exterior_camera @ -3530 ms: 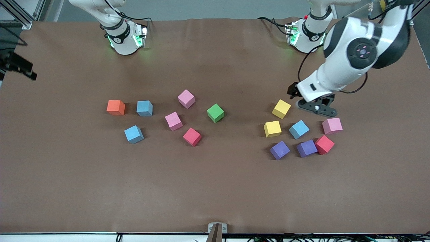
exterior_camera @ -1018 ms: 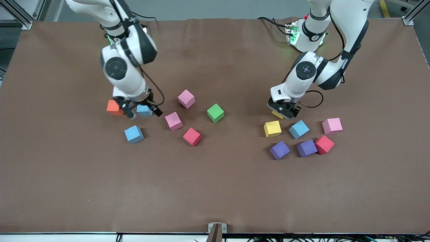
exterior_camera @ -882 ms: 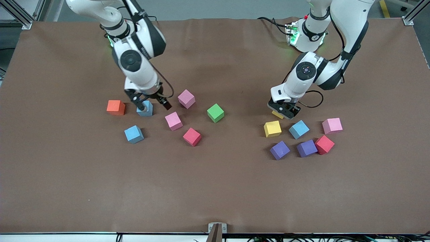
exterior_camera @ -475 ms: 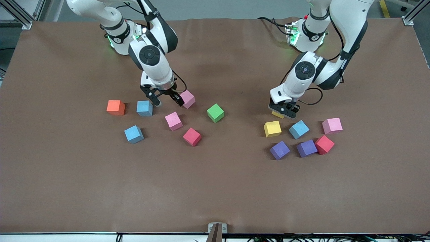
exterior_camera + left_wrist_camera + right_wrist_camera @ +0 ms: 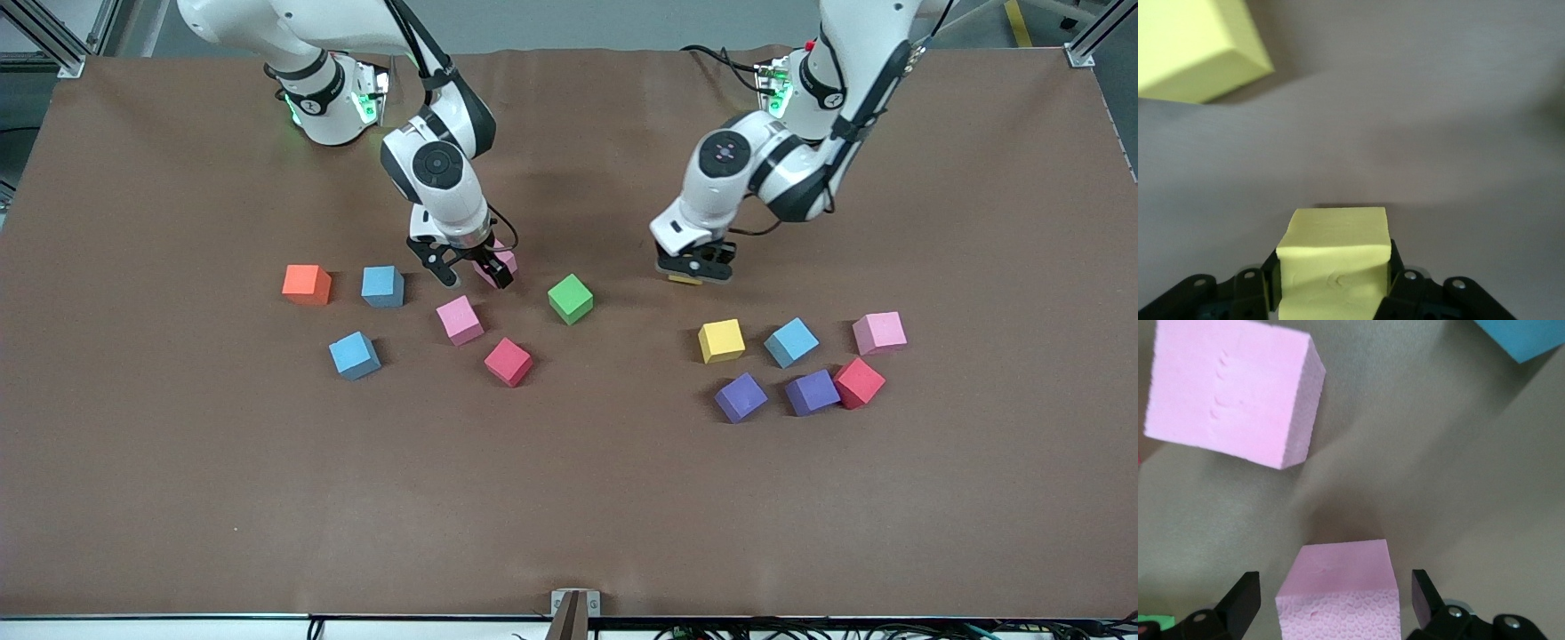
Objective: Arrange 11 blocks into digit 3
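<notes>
Currently, held yellow block (image 5: pixel 1335 257): gripped by the left claw (image 5: pixel 694 269), just above the bare desk (image 5: pixel 569 498), at about 10 o'clock from the second yellow block (image 5: pixel 721 340).
Left claw: narrowed onto that yellow cube, pads (image 5: pixel 1399 280) pressed on both sides.
Pink block (image 5: pixel 1337 590): on the desk between the right claw's fingers (image 5: pixel 1243 603), at 9 o'clock from the green block (image 5: pixel 570 299).
Right claw (image 5: pixel 465 269): spread wide, fingers clear of the pink cube's sides.
Neighbouring pink block (image 5: pixel 460 320): at 6 o'clock from the right claw.
Digit 3: not formed; cubes are scattered in two loose groups.
Orange cube (image 5: pixel 307 284): toward the right arm's end.
</notes>
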You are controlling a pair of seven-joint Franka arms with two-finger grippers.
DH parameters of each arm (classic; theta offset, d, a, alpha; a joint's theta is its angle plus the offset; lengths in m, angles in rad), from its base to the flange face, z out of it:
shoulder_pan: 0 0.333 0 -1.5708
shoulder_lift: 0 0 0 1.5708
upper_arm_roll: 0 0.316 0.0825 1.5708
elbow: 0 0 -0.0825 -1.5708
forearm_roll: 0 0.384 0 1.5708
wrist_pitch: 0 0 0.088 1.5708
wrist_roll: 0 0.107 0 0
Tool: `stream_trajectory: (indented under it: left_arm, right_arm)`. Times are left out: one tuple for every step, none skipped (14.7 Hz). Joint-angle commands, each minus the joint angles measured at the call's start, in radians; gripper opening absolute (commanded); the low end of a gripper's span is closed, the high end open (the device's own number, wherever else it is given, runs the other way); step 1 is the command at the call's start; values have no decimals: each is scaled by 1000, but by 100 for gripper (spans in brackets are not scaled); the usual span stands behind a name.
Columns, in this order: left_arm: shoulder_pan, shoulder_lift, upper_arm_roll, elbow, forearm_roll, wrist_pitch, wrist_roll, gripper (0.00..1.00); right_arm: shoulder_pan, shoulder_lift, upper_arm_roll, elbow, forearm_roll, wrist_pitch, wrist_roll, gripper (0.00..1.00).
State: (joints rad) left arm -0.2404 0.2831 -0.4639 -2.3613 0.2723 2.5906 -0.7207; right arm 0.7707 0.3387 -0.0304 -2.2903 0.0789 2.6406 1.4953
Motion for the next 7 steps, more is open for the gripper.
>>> stream_trajectory:
  left_arm:
    - [-100,85,4,95,-4,-20,-133,41]
    - [-138,111,5,126,-7,-20,-175,41]
    - [-175,135,8,157,-7,-23,-210,41]
    - [-213,163,8,193,-5,-36,-238,41]
    - [-246,188,10,235,-5,-49,-271,41]
    - [-272,212,10,275,-4,-69,-305,41]
    - [-295,237,11,316,-2,-91,-333,41]
  right_arm:
    - [21,-12,-8,-12,2,-1,52,100]
    - [30,-10,-8,-12,2,-4,71,100]
    - [35,-10,-8,-14,2,-7,79,93]
    - [38,-10,-8,-14,2,-8,79,82]
    - [36,-12,-8,-15,2,-16,77,54]
    - [27,-12,-8,-14,7,-36,82,23]
    - [24,-14,-9,-14,18,-54,109,3]
